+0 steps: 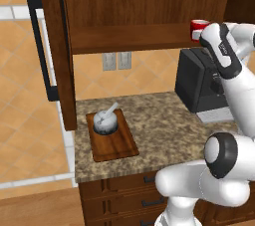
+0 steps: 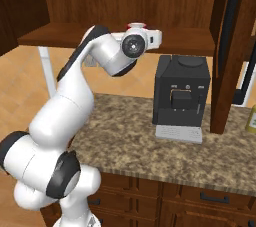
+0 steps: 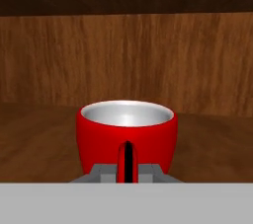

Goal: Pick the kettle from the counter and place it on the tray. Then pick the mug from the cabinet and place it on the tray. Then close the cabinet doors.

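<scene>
The gripper [image 3: 127,171] is clenched on the thin handle of the red mug [image 3: 126,136], which sits on the cabinet shelf [image 1: 129,38] near its middle. The kettle [image 1: 106,121] already rests on the tray [image 1: 112,138] at the bench's [image 1: 159,125] left edge. A pinch on so narrow a handle could let the mug swivel or slip as it lifts, or knock the coffee machine [image 2: 180,91] below. No brand, label or writing can be read anywhere
</scene>
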Motion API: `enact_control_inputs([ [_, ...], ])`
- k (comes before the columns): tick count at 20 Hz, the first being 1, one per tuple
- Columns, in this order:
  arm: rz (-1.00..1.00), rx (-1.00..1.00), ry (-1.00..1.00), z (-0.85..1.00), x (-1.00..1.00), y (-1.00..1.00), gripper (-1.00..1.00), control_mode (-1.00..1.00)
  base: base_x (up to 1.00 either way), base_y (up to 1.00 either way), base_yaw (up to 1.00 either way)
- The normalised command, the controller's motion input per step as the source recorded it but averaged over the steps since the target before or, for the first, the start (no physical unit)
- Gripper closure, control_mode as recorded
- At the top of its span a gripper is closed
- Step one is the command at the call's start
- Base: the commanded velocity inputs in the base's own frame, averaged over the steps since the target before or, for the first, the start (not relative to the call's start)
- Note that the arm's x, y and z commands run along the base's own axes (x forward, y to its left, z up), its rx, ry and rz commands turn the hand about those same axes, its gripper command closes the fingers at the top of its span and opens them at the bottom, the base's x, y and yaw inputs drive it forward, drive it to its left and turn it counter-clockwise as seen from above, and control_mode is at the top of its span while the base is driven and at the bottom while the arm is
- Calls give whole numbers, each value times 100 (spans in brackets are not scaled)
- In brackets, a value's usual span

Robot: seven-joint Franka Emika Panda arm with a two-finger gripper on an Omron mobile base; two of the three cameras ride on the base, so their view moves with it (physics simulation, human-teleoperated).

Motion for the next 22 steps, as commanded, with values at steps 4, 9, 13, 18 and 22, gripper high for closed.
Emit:
enact_control_inputs([
  [4, 11, 0, -2, 11, -91, 56, 100, -100, 0, 0, 0],
  [9, 22, 0, 0, 9, -88, 61, 100, -100, 0, 0, 0],
  [13, 34, 0, 0, -3, -87, 67, 100, -100, 0, 0, 0],
  [18, 39, 0, 2, -26, -63, 69, 100, -100, 0, 0, 0],
  [22, 37, 0, 4, -45, -45, 55, 100, -100, 0, 0, 0],
])
